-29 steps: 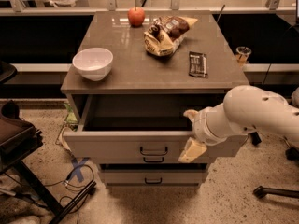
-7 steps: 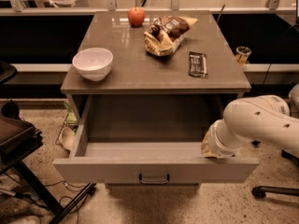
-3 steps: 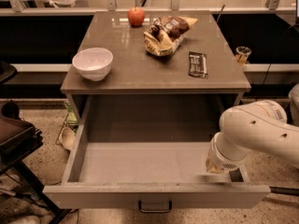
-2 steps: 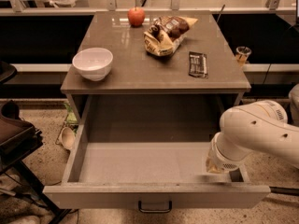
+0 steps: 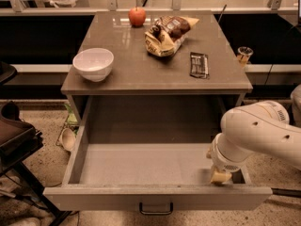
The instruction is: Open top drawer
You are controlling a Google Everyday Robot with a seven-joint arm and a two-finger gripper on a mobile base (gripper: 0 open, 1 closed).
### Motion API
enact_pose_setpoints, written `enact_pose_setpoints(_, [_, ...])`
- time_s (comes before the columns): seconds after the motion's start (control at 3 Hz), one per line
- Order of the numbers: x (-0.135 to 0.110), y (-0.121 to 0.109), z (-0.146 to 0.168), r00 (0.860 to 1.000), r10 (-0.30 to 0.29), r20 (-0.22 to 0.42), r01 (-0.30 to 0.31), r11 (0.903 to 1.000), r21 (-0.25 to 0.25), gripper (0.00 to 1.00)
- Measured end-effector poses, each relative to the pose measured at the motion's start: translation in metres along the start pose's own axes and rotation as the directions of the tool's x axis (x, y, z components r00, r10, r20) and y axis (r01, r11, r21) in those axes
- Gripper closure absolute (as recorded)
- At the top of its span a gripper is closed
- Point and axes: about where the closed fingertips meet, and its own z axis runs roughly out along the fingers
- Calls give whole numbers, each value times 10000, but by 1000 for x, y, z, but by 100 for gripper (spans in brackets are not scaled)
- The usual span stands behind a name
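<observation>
Speckled stone floor, dim workroom; on it we list the following.

Cabinet, grey-brown laminate top, square. It is front-heavy as it stands.

Top drawer, a wide grey-beige box with a bare interior, is drawn far out toward the camera. A dark wire pull sits at the centre of its front. We judge the opening all but done. Any further pull could run it off its slides or tip the cabinet.

White rounded robot arm enters from the right and reaches over the drawer's right wall.

Gripper, pale tip, sits inside the drawer's front right corner, just behind the front panel. It is open and holds nothing. Lifted out askew, it could snag the panel and jerk the drawer.

White ceramic bowl, near the top's left front edge, could slide off in a jolt.

Crumpled snack bag and dark wrapped bar carry low risk.

Red apple, at the back, could roll.
</observation>
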Motion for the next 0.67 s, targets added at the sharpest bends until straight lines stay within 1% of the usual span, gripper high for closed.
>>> enact_pose_setpoints(0.33, [0, 0, -1, 10000, -6, -8, 6, 10000, 14, 0])
enact_pose_setpoints(0.67, [0, 0, -1, 10000, -6, -9, 6, 10000, 14, 0])
